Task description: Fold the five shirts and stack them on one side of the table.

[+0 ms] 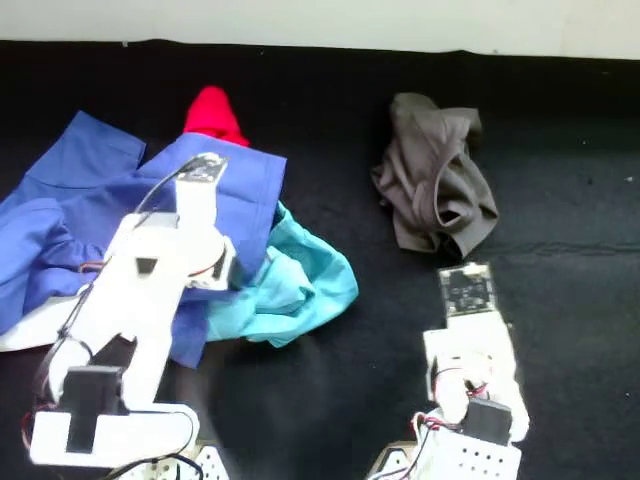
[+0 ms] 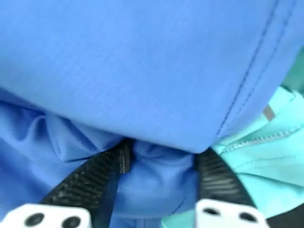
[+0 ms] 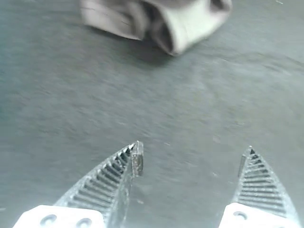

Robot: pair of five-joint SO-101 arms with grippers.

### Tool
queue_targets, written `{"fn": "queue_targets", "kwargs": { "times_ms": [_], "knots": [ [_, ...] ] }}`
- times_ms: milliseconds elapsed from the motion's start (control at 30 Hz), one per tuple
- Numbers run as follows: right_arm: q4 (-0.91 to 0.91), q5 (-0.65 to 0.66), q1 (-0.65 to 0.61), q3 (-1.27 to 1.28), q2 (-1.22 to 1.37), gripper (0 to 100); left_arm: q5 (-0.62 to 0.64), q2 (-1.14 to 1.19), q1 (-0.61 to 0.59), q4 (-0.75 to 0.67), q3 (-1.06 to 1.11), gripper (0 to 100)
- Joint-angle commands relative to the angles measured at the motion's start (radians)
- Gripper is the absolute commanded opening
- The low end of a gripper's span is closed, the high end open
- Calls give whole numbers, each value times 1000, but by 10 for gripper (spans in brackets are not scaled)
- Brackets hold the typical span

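A pile of shirts lies at the table's left: a blue shirt [image 1: 90, 200], a red one [image 1: 212, 113] behind it and a teal one [image 1: 300, 280] beside it. A crumpled grey shirt [image 1: 435, 180] lies apart at the back right. My left gripper [image 2: 161, 159] is pressed into the blue shirt [image 2: 142, 71], its fingers [image 2: 90, 178] wide with a bunch of blue cloth between them; the teal shirt [image 2: 266, 147] shows alongside. My right gripper [image 3: 192, 159] hovers open over bare cloth, short of the grey shirt [image 3: 156, 19].
A black cloth [image 1: 560, 130] covers the whole table. The left arm's white body [image 1: 140, 310] lies over the blue pile. The right arm [image 1: 468, 340] sits folded near the front edge. Bare black cloth spans the middle and far right.
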Motion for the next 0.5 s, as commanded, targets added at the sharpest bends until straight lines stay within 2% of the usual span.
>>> {"fn": "queue_targets", "kwargs": {
  "times_ms": [0, 133, 233, 333, 467],
  "knots": [
    [-38, -5, 136, -58, -2, 315, -69, -25, -259, -35, 15, 24],
    [-39, -40, 173, -197, 4, 315, -129, -27, -575, -15, -105, 8],
    [-39, -44, 171, -272, 12, 315, -149, -27, -776, 69, -275, 8],
    [-38, -44, 171, -375, 108, 315, -147, -27, -903, 146, -460, 8],
    [-8, -46, 165, -585, 395, 315, -143, -27, -1003, 241, -733, 8]
  ]
}}
